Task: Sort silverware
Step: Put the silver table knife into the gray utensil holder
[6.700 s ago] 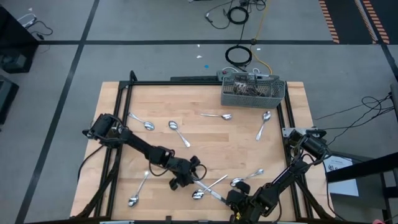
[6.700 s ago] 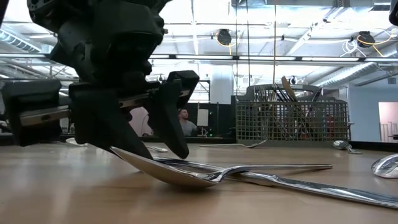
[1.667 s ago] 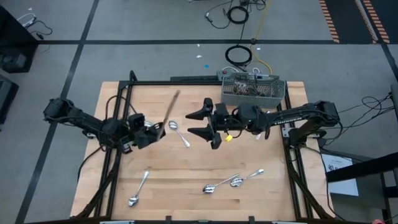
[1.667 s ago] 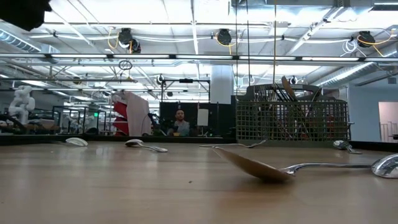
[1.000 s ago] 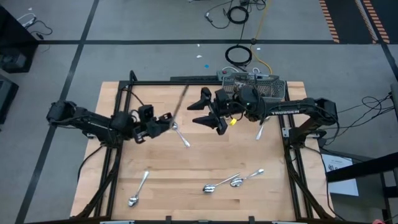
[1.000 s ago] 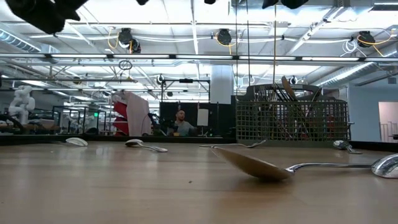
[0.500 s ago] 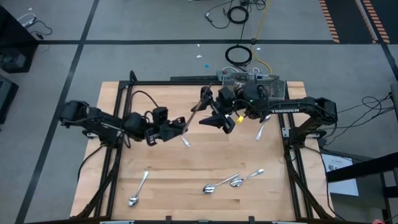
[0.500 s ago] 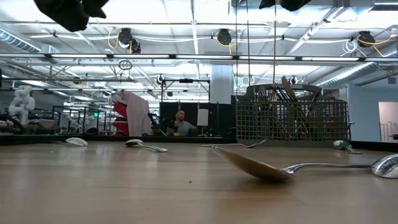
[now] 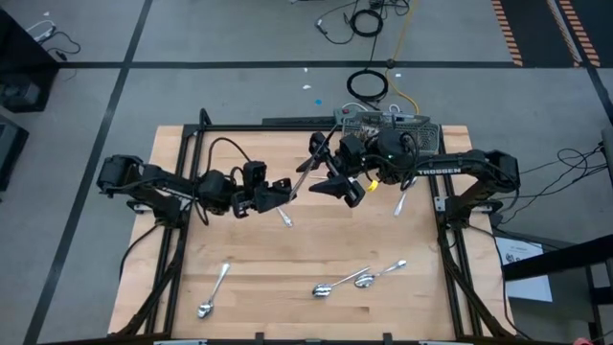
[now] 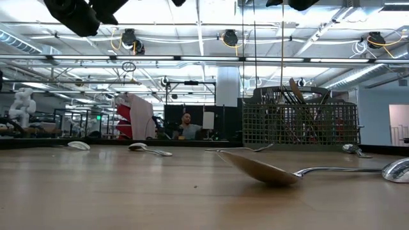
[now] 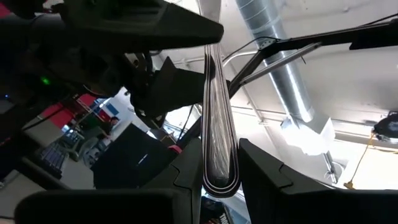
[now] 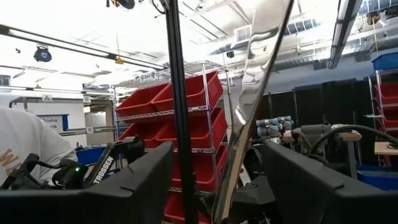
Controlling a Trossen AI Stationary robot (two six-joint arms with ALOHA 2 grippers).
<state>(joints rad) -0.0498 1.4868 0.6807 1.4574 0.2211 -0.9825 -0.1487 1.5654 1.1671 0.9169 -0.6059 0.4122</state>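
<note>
1. Our left arm reaches in from the table's left edge toward the middle, its left gripper [image 9: 278, 189] raised above the surface, fingers [image 11: 186, 174] pinched on a slim metal utensil [image 11: 217, 137].
2. Our right arm stretches leftward to meet it, right gripper [image 9: 321, 172] fingers spread around that same piece.

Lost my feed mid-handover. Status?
Left gripper shut on slender silver knife, raised mid-table. Right gripper open around its far end. Nothing blocking.

"trossen" on the right arm [image 9: 450, 171]
</note>
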